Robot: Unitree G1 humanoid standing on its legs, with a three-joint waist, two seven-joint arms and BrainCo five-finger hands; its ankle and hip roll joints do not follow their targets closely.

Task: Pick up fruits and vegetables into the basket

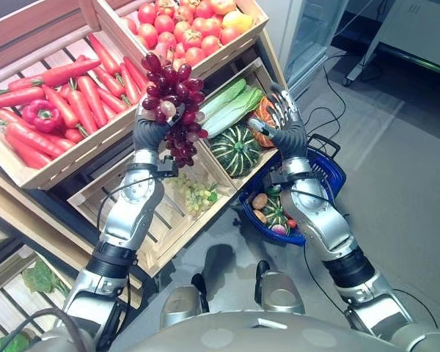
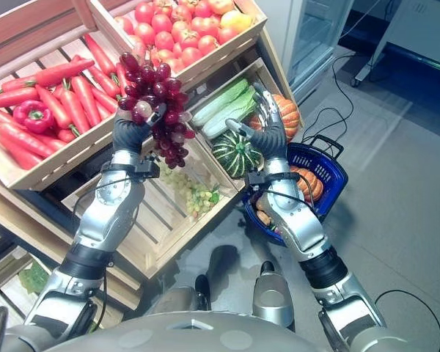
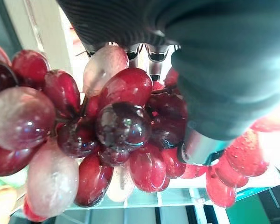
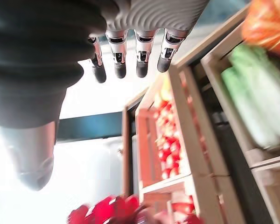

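Observation:
My left hand (image 1: 152,133) is raised in front of the crates, shut on a bunch of dark red grapes (image 1: 174,99) that hangs down to about its wrist. In the left wrist view the grapes (image 3: 121,126) press against the palm, with the thumb (image 3: 214,93) curled round them. My right hand (image 1: 287,126) is held up open, palm toward the grapes and a short way to their right; its fingers (image 4: 126,60) are straight and hold nothing. Below it on the floor stands the blue basket (image 2: 331,163), with several fruits and vegetables inside.
Tilted wooden crates hold carrots (image 1: 73,103) and a red pepper (image 1: 41,114), red round fruit (image 1: 177,29), pale green cabbage (image 1: 231,106), a green striped squash (image 1: 235,149) and an orange pumpkin (image 2: 287,114). Green grapes (image 1: 198,194) lie in the lower crate. Grey floor lies to the right.

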